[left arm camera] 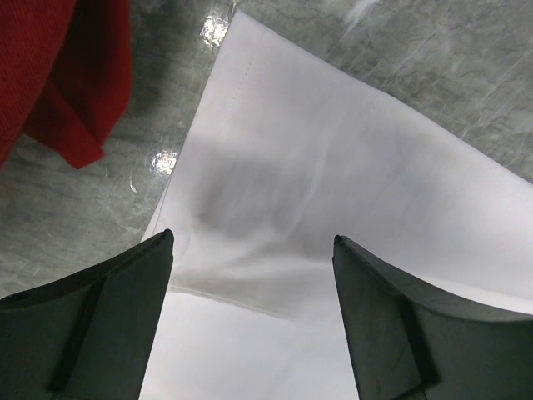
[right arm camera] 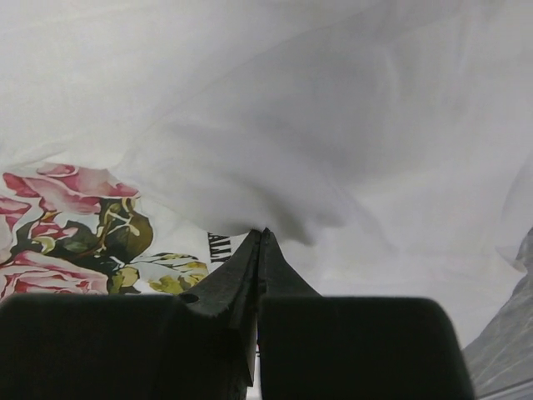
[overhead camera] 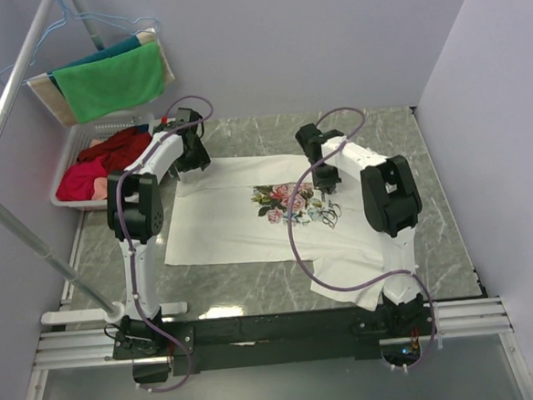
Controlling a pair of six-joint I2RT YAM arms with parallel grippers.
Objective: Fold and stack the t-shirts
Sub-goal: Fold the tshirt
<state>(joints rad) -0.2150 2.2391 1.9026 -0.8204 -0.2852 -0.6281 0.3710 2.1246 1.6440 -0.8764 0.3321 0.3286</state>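
Note:
A white t-shirt (overhead camera: pixel 222 223) with a pink-rose floral print (overhead camera: pixel 285 199) and dark script lies spread on the grey marble table. My left gripper (overhead camera: pixel 191 165) is open and empty over the shirt's far left corner; in the left wrist view the white cloth (left arm camera: pixel 333 167) lies between and below its tips (left arm camera: pixel 252 242). My right gripper (overhead camera: pixel 325 187) is shut on a raised fold of the t-shirt (right arm camera: pixel 333 125) beside the print (right arm camera: pixel 67 217); its tips (right arm camera: pixel 262 235) meet at the fold's edge. No folded shirt is in view.
A white basket (overhead camera: pixel 81 137) with red clothes (overhead camera: pixel 108 156) stands at the far left; the red cloth (left arm camera: pixel 67 75) lies close to the shirt's corner. A green cloth (overhead camera: pixel 112 81) hangs on a rack behind it. A slanted rail (overhead camera: pixel 11 85) crosses the left side.

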